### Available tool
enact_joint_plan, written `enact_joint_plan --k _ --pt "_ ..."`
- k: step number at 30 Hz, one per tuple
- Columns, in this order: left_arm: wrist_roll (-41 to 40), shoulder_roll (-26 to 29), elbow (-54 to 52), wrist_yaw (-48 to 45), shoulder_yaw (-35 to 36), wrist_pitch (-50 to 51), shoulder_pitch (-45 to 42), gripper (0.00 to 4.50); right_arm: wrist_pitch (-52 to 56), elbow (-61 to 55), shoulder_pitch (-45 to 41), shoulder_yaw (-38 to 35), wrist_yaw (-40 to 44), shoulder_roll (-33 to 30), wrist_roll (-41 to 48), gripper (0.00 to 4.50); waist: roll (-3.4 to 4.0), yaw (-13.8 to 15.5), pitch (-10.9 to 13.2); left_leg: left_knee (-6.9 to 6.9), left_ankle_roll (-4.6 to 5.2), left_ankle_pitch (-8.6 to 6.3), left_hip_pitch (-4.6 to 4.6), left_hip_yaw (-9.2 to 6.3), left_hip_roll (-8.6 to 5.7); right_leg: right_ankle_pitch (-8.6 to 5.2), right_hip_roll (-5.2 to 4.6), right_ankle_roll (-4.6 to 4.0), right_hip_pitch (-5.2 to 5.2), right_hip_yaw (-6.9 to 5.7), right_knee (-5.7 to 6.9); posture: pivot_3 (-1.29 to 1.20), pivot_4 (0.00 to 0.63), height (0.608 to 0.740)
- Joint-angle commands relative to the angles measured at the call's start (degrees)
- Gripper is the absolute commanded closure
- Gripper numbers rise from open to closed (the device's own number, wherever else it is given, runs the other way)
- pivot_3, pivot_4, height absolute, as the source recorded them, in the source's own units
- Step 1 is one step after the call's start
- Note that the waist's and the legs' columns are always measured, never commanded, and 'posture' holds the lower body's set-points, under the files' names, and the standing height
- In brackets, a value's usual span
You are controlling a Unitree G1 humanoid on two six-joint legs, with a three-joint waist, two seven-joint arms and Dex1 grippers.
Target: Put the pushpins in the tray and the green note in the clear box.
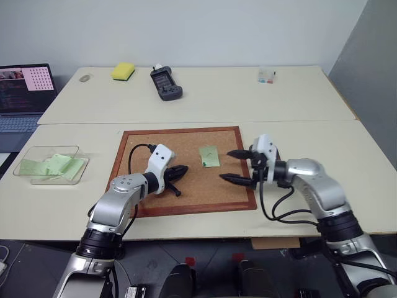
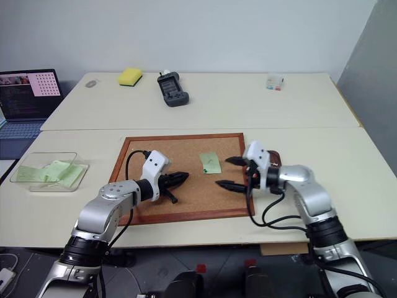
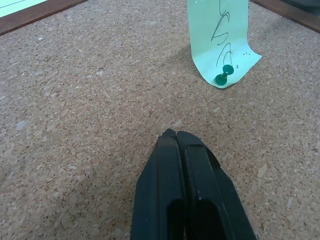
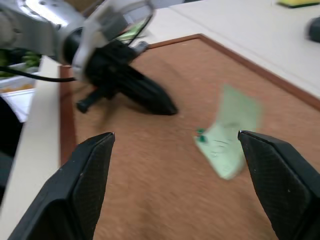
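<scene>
The green note (image 1: 209,156) lies on the corkboard (image 1: 149,144), held at its near corner by a green-headed pushpin (image 3: 223,75). My left gripper (image 1: 183,169) rests shut on the cork to the left of the note, nothing between its fingers. To the right of the note, my right gripper (image 1: 227,166) points left at it with its fingers wide open and empty. The clear box (image 1: 53,164) stands at the table's left and holds several green notes. A dark brown rim, possibly the tray (image 2: 273,156), peeks out behind the right gripper.
Far side of the table: a yellow sponge (image 1: 123,71), a black handheld device (image 1: 165,84) and a tiny clear case (image 1: 267,76). A laptop (image 1: 25,93) sits at the far left. Bare table lies right of the corkboard.
</scene>
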Motion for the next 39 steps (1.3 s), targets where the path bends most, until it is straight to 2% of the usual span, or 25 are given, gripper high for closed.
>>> enact_joint_plan --k 1,7,9,10,14,18,27,29,33,39 --pt "0.88 -0.01 0.85 -0.41 -2.00 1.69 2.21 4.50 -1.72 3.38 -4.22 1.90 0.20 3.35 -1.60 0.31 0.00 -0.01 0.00 0.00 0.00 0.00 0.00 -0.07 0.00 0.00 0.00 0.00 0.00 0.00 0.00 0.00 0.150 0.740" --pt "0.87 -0.17 0.00 0.04 -1.87 2.12 2.89 4.50 -6.88 17.13 -9.25 2.54 -2.50 9.52 -5.59 0.31 -0.02 0.00 0.01 -0.06 -0.02 -0.01 -0.04 -0.17 0.00 0.01 0.00 -0.03 -0.05 -0.07 -0.06 0.00 0.150 0.740" --pt "0.85 -0.19 -0.18 0.23 -1.70 2.25 2.97 4.50 -9.49 22.43 -10.76 2.56 -3.11 10.88 -7.16 0.67 -0.02 -0.01 0.01 -0.09 -0.02 -0.01 -0.07 -0.18 0.00 0.01 0.00 -0.03 -0.11 -0.07 -0.05 0.00 0.150 0.740" --pt "0.82 -0.15 -0.24 0.29 -1.58 2.29 3.01 4.50 -10.88 24.84 -11.44 2.59 -3.39 11.44 -7.99 0.72 -0.02 0.00 0.01 -0.09 -0.02 -0.01 -0.08 -0.16 0.00 0.01 0.00 -0.03 -0.13 -0.06 -0.05 0.00 0.150 0.740" --pt "0.67 0.16 -0.79 0.43 -1.27 2.53 3.43 4.50 -14.25 32.62 -13.90 1.24 -4.73 13.92 -9.19 1.41 -0.01 -0.04 0.01 -0.09 -0.02 -0.01 -0.17 -0.15 -0.01 0.01 -0.01 -0.04 -0.22 -0.05 -0.05 0.00 0.150 0.740" --pt "0.56 0.38 -1.34 0.54 -1.04 2.87 3.75 4.50 -15.31 37.20 -15.62 -0.40 -5.88 15.78 -9.10 2.28 0.00 -0.14 0.01 -0.09 -0.02 0.00 -0.18 -0.15 0.01 0.01 0.00 -0.04 -0.25 -0.05 0.01 0.00 0.150 0.740" --pt "0.59 0.04 -1.95 0.84 -1.18 3.44 3.82 4.50 -14.13 39.87 -16.71 -3.62 -8.06 18.25 -8.85 4.17 0.00 -0.19 0.02 -0.09 -0.02 0.00 -0.20 -0.15 0.01 0.02 0.00 -0.05 -0.28 -0.04 0.03 0.00 0.150 0.740" --pt "0.56 -0.22 -2.07 0.90 -1.37 3.58 3.76 4.50 -15.06 40.50 -16.78 -3.28 -8.55 18.05 -9.92 4.47 0.00 -0.21 0.02 -0.10 -0.02 -0.01 -0.19 -0.15 0.01 0.01 0.00 -0.05 -0.28 -0.04 0.03 0.00 0.150 0.740" --pt "0.54 -0.36 -2.05 0.91 -1.47 3.63 3.72 4.50 -17.54 39.46 -16.50 -2.77 -8.26 17.31 -11.38 4.47 0.01 -0.32 0.02 -0.09 -0.02 0.00 -0.19 -0.14 0.00 0.02 0.00 -0.05 -0.28 -0.04 0.03 0.00 0.150 0.740" --pt "0.57 -0.27 -1.81 0.82 -1.38 3.40 3.83 4.50 -15.60 29.93 -15.38 -3.06 -5.61 15.72 -9.66 4.47 0.01 -0.33 0.02 -0.08 -0.02 0.00 -0.31 -0.17 -0.01 0.02 -0.01 -0.05 -0.37 -0.06 0.04 0.00 0.150 0.740"
